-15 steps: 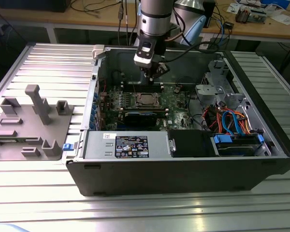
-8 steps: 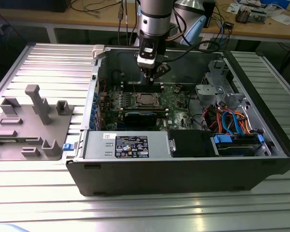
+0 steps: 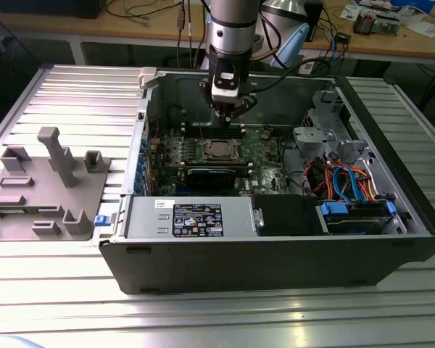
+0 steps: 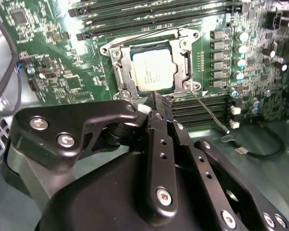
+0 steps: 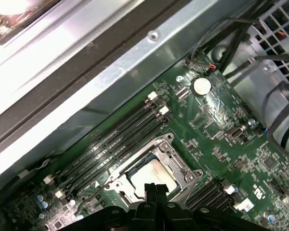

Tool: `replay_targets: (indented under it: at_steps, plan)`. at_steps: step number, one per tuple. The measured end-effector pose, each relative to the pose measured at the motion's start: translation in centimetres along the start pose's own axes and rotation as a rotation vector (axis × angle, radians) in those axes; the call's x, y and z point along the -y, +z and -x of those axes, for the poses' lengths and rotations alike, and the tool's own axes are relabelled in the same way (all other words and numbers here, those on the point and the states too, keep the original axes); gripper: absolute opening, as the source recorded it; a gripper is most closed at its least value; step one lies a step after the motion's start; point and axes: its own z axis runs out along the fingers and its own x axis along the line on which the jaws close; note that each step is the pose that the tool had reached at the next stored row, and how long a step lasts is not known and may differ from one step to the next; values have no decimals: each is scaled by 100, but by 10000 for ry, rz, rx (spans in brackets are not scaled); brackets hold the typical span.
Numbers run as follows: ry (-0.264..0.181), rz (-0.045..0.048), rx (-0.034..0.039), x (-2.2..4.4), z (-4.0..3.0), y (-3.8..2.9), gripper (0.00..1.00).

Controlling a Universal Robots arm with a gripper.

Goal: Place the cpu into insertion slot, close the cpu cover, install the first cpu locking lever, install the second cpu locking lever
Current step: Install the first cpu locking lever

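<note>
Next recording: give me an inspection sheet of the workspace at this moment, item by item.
Surface: slatted metal table, with an open computer case on it.
Job's things: cpu lies in the window of the cpu cover, cover down; one wire lever angles away from it.
Clutter: grey fixture tray on the exterior view's left.
Grippers: gripper above the board beside the cpu, fingers together, nothing visibly held.
Cables: orange and blue cables inside the case.
Surroundings: wooden bench behind.
</note>
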Motion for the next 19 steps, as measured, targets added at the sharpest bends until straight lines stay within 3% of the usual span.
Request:
replay_targets:
  at_steps: [1,5,9,14,17,19]
  plan:
    - [-144,3,-2,0,0,1,11]
    - [-1527,26,-20,0,0,12,11]
    - [-2149,38,-29,26,-40,18,11]
    - [-4413,76,-59,26,-41,44,11]
    - [-4965,85,-66,26,-41,51,11]
    - [-5619,96,-74,26,-41,59,11]
